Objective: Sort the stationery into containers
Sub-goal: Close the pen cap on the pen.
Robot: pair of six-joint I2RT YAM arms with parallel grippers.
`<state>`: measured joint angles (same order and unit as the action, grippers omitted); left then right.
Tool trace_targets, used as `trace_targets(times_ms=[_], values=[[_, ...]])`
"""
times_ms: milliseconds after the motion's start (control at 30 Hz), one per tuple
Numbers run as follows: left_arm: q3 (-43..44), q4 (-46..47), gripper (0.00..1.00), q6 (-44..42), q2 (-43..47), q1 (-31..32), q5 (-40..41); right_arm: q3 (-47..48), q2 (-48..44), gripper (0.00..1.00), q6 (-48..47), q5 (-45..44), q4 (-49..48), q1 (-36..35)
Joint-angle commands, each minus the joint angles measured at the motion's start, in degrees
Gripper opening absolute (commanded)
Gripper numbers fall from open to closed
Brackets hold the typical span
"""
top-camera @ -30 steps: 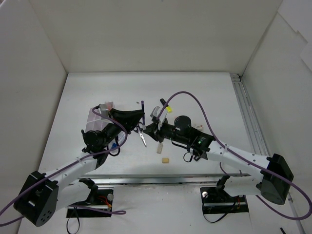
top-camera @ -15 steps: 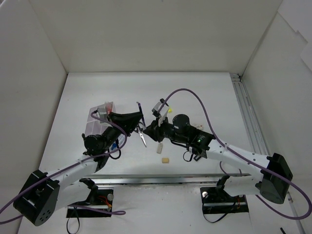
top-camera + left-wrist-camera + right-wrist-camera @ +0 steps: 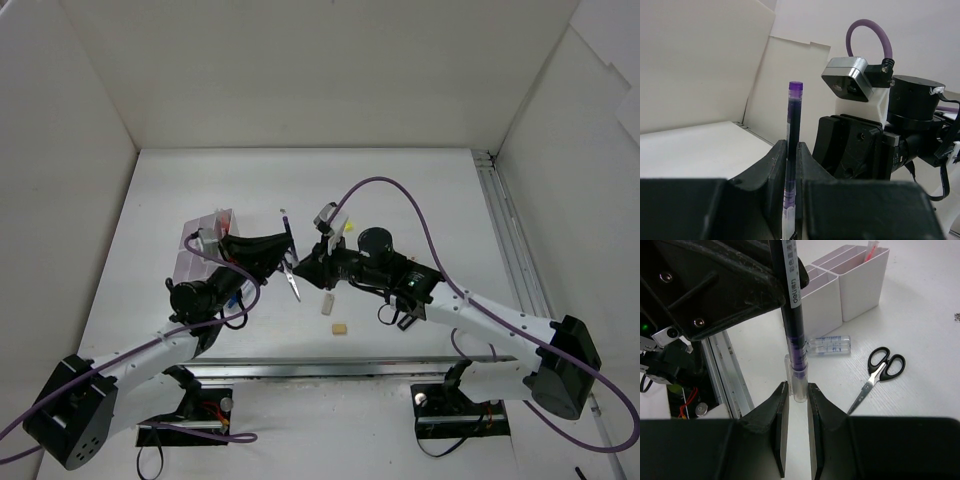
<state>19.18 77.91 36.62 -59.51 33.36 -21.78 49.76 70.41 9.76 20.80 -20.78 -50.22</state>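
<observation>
My left gripper (image 3: 277, 244) (image 3: 791, 146) is shut on a dark pen (image 3: 285, 226) (image 3: 794, 112) with a purple end, held off the table. In the right wrist view the pen (image 3: 792, 315) hangs with its clear cap end in my right gripper (image 3: 797, 386) (image 3: 305, 262), whose jaws stand narrowly apart and hold it. The white divided container (image 3: 198, 246) (image 3: 842, 287) sits at the left with a pink item in one compartment. Small black-handled scissors (image 3: 291, 281) (image 3: 879, 372) lie on the table under the grippers.
Two beige erasers (image 3: 327, 303) (image 3: 340, 328) lie in front of the right gripper. A yellow-ended highlighter (image 3: 346, 228) lies behind the right wrist. A short clear tube (image 3: 829, 344) lies by the container. White walls enclose the table; a metal rail (image 3: 510, 240) runs down the right.
The left gripper has shifted slightly with the pen; the pen's purple end has tilted left. The right gripper has turned slightly.
</observation>
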Motion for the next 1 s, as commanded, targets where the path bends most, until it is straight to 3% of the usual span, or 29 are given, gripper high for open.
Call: trace_targets(times_ms=[0, 200, 400, 633, 967], values=[[0.9, 5.9, 0.00, -0.2, 0.0, 0.9, -7.8, 6.1, -2.8, 0.00, -2.3, -1.5, -10.2, 1.2], [-2.0, 0.2, 0.00, -0.3, 2.8, 0.9, -5.2, 6.8, -5.0, 0.00, -6.5, -4.7, -8.5, 1.2], [-0.5, -8.9, 0.00, -1.1, 3.0, 2.0, -7.7, 6.9, -7.3, 0.00, -9.1, -4.0, -9.2, 1.0], [3.1, -12.5, 0.00, -0.2, -2.5, 3.1, -12.1, 6.3, -7.6, 0.00, -13.4, 2.3, -10.9, 1.2], [0.8, -15.2, 0.00, -0.1, -3.6, 4.2, -8.8, 6.1, -9.7, 0.00, -14.5, -4.3, -10.7, 1.0]])
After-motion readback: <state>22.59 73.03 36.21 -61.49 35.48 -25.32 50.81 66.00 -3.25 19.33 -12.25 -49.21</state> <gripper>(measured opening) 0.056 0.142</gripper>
